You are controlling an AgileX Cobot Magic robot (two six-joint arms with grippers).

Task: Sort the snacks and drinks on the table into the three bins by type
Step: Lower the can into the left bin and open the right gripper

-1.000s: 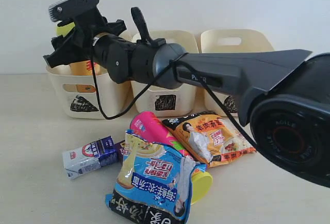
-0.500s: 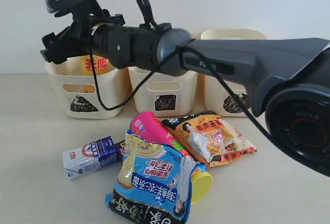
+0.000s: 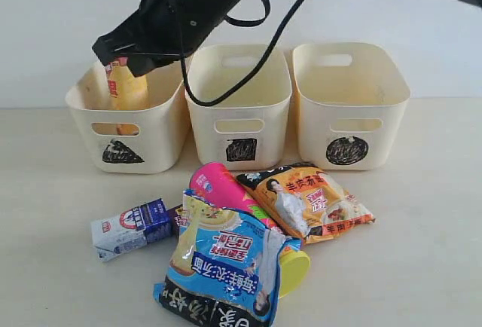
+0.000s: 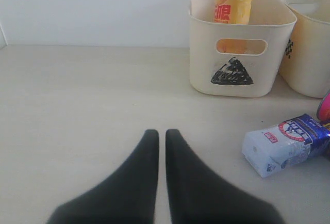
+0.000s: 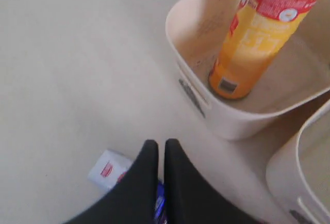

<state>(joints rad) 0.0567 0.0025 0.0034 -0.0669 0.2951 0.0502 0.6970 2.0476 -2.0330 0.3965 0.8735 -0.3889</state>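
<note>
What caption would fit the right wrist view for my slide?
Shut right gripper above the table; a yellow-lidded chip tube stands in the cream bin.

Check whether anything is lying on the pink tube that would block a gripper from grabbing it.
Yes. The blue-white bag lies across the middle of the pink tube, leaving only its pink end and yellow lid showing. The orange bag lies close beside it.

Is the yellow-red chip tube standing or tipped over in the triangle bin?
Standing: the yellow-red chip tube rests base-down inside the triangle bin, lid on top.
</note>
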